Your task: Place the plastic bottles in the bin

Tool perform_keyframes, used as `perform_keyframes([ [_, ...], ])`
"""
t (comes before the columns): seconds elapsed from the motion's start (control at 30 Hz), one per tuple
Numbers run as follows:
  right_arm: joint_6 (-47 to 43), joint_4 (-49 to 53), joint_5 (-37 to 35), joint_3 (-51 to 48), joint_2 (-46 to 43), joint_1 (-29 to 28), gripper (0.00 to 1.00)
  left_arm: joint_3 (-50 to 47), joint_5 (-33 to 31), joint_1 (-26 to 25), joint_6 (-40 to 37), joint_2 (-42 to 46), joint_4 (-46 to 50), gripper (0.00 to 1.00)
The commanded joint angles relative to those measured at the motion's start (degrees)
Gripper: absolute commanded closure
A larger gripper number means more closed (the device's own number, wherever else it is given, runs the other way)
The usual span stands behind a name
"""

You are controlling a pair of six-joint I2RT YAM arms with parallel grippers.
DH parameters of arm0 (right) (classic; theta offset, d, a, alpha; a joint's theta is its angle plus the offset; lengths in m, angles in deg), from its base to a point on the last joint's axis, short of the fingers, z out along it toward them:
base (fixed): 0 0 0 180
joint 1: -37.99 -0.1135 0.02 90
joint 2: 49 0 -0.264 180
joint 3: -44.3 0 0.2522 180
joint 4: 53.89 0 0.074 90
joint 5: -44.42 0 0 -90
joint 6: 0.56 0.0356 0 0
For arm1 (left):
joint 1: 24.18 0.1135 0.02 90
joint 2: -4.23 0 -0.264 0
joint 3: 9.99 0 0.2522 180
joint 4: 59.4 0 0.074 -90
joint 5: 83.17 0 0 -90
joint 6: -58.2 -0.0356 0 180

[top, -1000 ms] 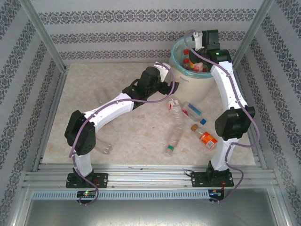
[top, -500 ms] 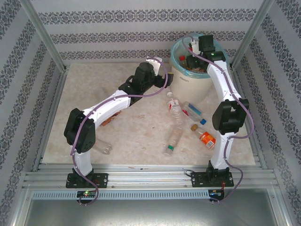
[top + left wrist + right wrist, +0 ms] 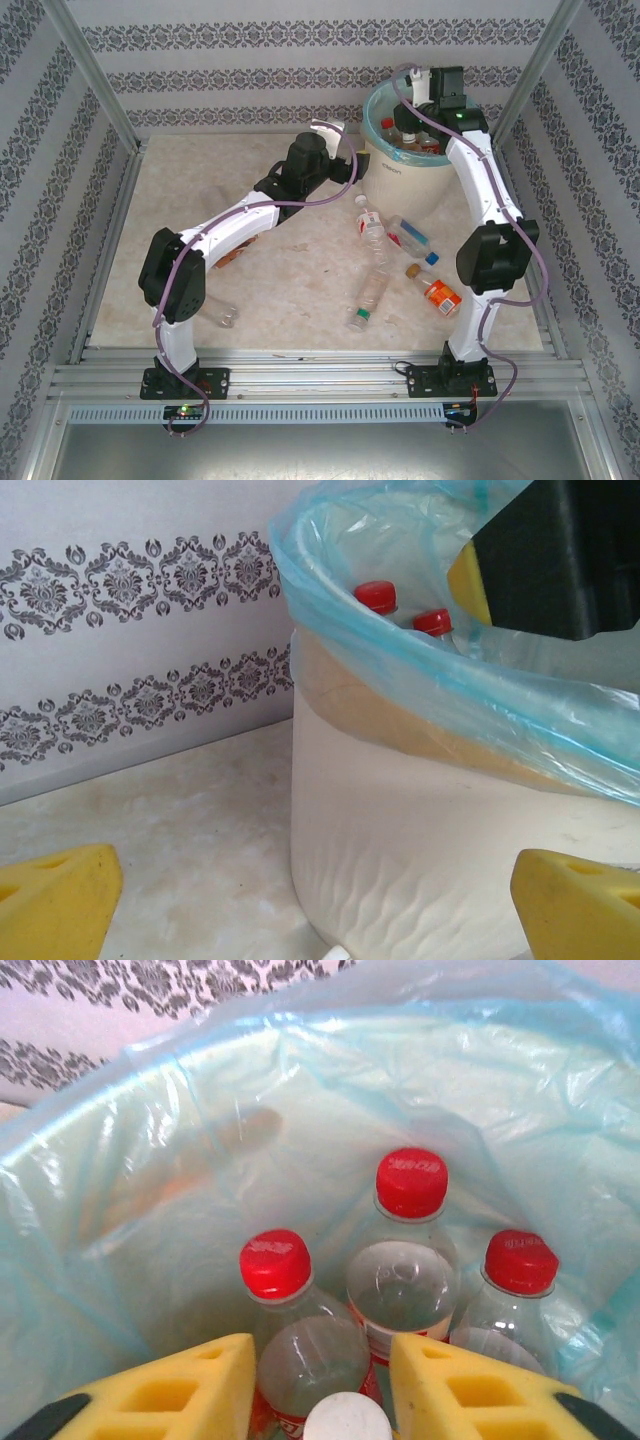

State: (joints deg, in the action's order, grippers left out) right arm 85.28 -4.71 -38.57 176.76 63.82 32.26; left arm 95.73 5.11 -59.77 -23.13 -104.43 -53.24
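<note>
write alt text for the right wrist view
Looking down into the bin, lined with a turquoise bag, where three clear bottles sit with red caps pointing up. Two yellow fingers frame the bottom edge, apart, with a white cap low between them.

The bin (image 3: 400, 182) is coloured off-white and lined with a light turquoise bag (image 3: 150, 1210). The clear bottles (image 3: 400, 1290) inside are topped with red caps, and one cap (image 3: 347, 1418) is white. The fingers (image 3: 190, 1390) of the right gripper (image 3: 322, 1385) are coloured yellow. The walls (image 3: 300, 35) are banded with grey damask on white. The table (image 3: 200, 190) is marbled in beige.
</note>
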Motion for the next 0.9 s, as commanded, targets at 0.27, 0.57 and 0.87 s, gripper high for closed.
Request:
perform_keyframes([
  [0.27,1.9,-0.7,3.6,0.5,0.5,0.7,0.63,1.6,1.8,2.0,1.2,-3.5,-1.2,0.00],
  [0.57,1.7,-6.2,3.9,-3.7,-6.2,0.1,0.61,2.5,3.6,5.0,4.8,-5.5,1.5,0.01],
  [0.87,1.5,-18.9,1.1,-16.3,-14.7,-1.4,0.60,-0.2,-0.7,5.3,0.7,-2.2,9.3,0.01],
])
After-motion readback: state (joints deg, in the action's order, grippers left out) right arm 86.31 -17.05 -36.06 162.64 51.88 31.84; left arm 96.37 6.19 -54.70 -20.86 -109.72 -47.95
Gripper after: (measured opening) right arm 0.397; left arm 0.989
